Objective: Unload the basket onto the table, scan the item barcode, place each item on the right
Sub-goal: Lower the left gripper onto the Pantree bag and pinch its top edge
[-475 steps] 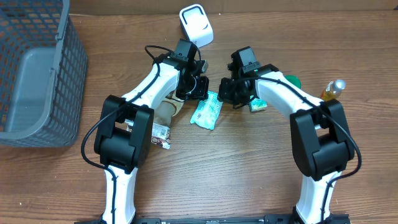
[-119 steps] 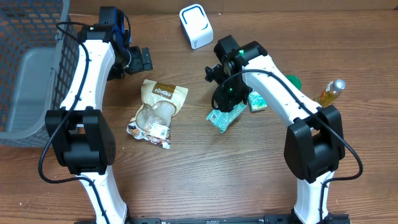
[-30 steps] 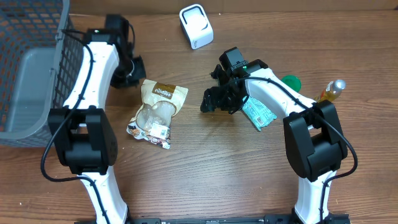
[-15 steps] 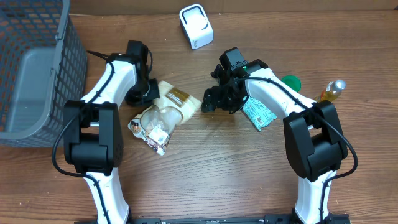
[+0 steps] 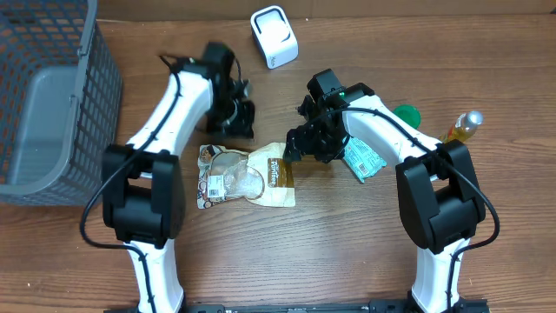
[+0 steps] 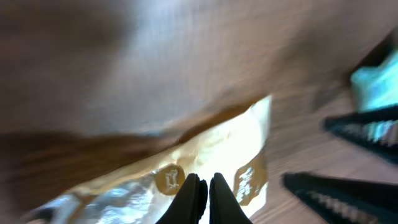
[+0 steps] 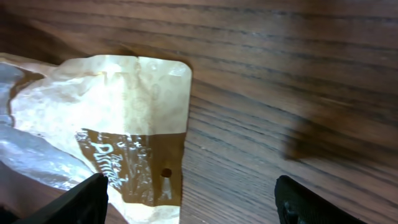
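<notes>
We judge the scan not yet done. The snack pouch [image 5: 246,176] lies flat on the table [image 5: 347,252], held by neither arm. The white scanner [image 5: 274,36] stands well apart from it, at its 12 o'clock. Left to do: grasp the pouch, lift it, and turn its barcode to the scanner. Its long axis runs 9 to 3 o'clock, the brown header end pointing to 3 and the clear window end to 9. The left gripper [image 6: 201,186] hangs at the pouch's 12 o'clock, fingers [image 6: 190,193] pressed together on nothing. The right gripper [image 5: 294,144] sits near the header at 1 o'clock, fingers [image 7: 87,196] spread wide, empty.
</notes>
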Available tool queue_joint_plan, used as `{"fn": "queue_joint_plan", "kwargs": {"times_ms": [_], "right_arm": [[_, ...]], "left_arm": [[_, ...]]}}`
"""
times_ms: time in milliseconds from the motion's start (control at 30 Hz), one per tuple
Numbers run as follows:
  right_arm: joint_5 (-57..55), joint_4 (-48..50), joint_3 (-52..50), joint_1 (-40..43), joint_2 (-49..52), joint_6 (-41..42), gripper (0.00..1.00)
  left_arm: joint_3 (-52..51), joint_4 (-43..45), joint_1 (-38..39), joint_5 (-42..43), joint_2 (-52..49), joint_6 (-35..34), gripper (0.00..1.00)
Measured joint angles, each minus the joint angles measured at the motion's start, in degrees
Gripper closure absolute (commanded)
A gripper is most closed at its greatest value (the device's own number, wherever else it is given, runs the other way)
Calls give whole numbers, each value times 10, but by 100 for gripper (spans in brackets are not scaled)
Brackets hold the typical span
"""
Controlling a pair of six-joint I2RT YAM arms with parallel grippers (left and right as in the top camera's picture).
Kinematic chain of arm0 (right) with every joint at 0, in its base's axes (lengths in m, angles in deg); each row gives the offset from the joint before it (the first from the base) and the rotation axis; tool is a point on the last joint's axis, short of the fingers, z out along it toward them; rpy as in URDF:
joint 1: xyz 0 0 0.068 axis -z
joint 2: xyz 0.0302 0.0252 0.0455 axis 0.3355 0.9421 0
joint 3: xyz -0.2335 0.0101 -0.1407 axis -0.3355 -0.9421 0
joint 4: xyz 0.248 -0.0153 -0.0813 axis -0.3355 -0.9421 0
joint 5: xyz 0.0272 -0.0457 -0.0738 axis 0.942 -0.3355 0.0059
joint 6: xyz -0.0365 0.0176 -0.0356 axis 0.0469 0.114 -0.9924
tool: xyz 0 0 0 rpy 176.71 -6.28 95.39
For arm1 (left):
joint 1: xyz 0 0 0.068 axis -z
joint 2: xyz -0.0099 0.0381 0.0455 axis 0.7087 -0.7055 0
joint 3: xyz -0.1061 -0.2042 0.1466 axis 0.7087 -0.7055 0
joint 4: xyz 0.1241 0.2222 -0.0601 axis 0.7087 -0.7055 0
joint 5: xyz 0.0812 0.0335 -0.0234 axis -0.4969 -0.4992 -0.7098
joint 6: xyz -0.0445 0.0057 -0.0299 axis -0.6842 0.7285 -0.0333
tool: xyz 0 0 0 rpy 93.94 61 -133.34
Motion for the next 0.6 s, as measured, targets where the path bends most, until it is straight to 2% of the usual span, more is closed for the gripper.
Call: {"fn": "queue_joint_plan", "kwargs": {"times_ms": [133,233,367,600], "right_arm": [[23,1,0,0,0,0,15],[32,5,0,0,0,0,11],[39,19,0,0,0,0,11],[40,34,0,0,0,0,10]], "left_arm": [[76,-88,-13,-38,2,-10,96],[83,-134,-19,-66,2,-14,96],[59,-169,-18,-101,2,-15,96],[-19,-168,-18,-141,2,-16,96]]}}
